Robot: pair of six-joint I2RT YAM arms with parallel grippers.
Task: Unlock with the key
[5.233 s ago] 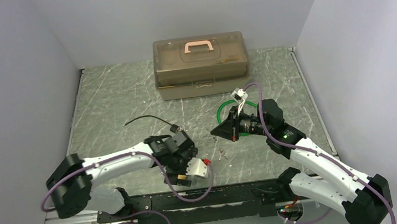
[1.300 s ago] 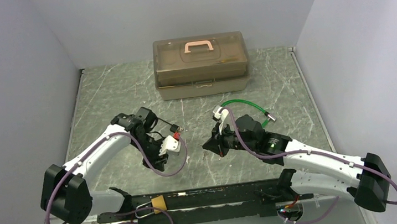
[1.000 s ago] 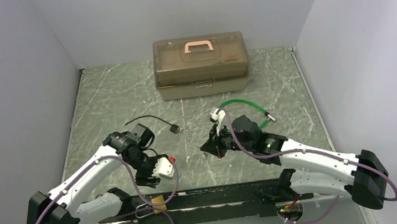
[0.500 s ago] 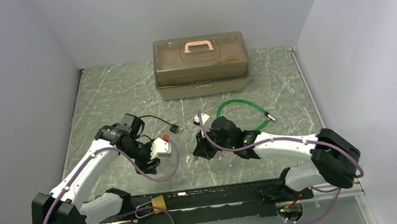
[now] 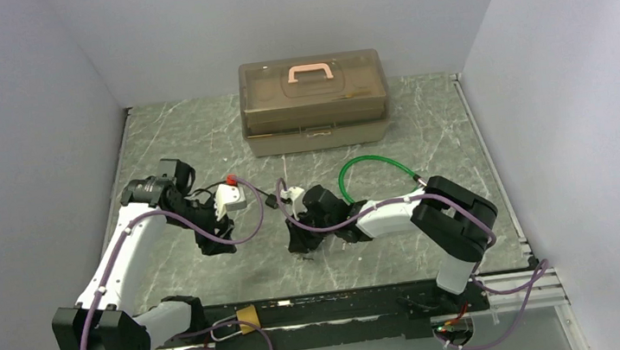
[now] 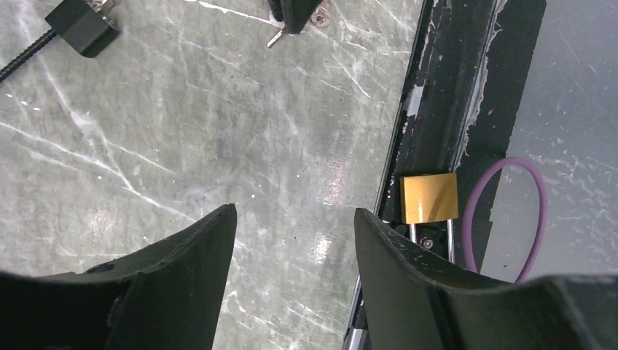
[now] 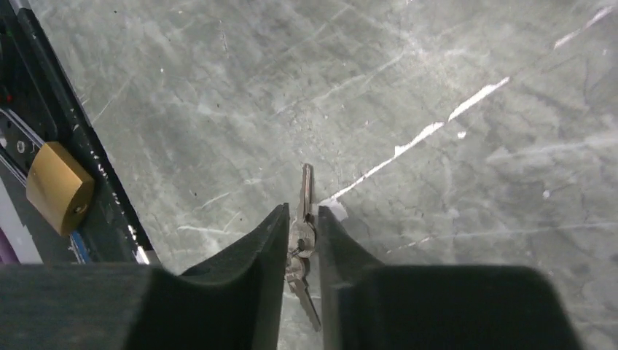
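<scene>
The counter (image 5: 199, 143) was a grey-green marbled slab with pale veins and scratches, walled on three sides. A brown see-through toolbox (image 5: 314, 105) with a pink handle stood at its far edge, near the middle. Nearer, right of centre, a green cable (image 5: 375, 166) lay in a loop. A black cable's plug (image 6: 80, 25) rested flat on the stone, and a small bunch of keys (image 7: 302, 219) lay toward the front. A brass padlock (image 6: 428, 198) sat on the black rail (image 5: 346, 306) along the near edge.

I see a brushed brass-coloured metal padlock (image 6: 428, 197), shiny silver metal keys (image 7: 304, 186), and a smooth, faintly glossy marbled table (image 6: 218, 124).
</scene>
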